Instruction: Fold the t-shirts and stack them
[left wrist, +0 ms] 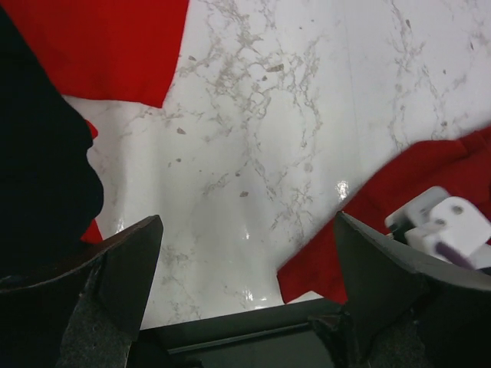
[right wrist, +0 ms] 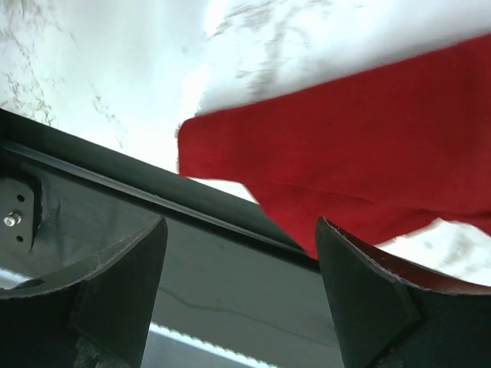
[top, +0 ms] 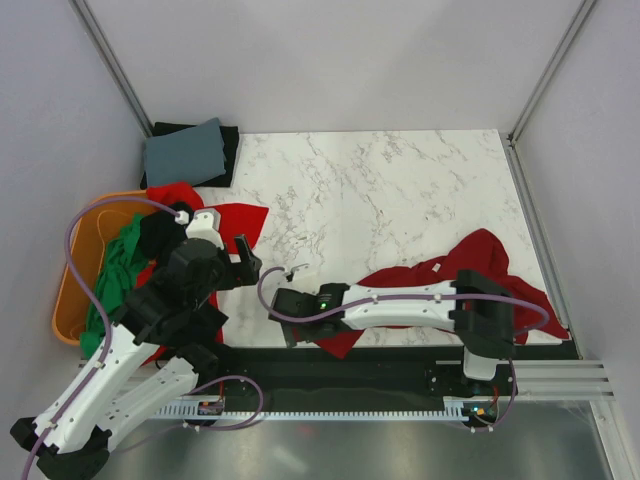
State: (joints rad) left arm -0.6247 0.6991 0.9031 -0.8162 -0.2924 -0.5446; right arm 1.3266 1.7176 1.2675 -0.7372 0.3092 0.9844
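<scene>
A dark red t-shirt [top: 485, 268] lies crumpled at the table's front right; one corner reaches under my right arm to the front edge and shows in the right wrist view [right wrist: 345, 146] and the left wrist view [left wrist: 368, 222]. A bright red t-shirt [top: 238, 218] hangs out of the tub onto the table [left wrist: 107, 46]. A green t-shirt [top: 115, 272] and black cloth [top: 158, 234] lie in the tub. My left gripper [top: 248, 262] [left wrist: 247, 218] is open and empty above bare marble. My right gripper [top: 280, 305] [right wrist: 241, 222] is open and empty over the front rail, beside the dark red corner.
An orange tub [top: 72, 290] stands at the left edge. A folded grey-blue shirt [top: 183, 152] lies on a black one [top: 230, 150] at the back left corner. The black front rail [right wrist: 115, 199] runs along the marble table [top: 380, 200]. Walls enclose the sides.
</scene>
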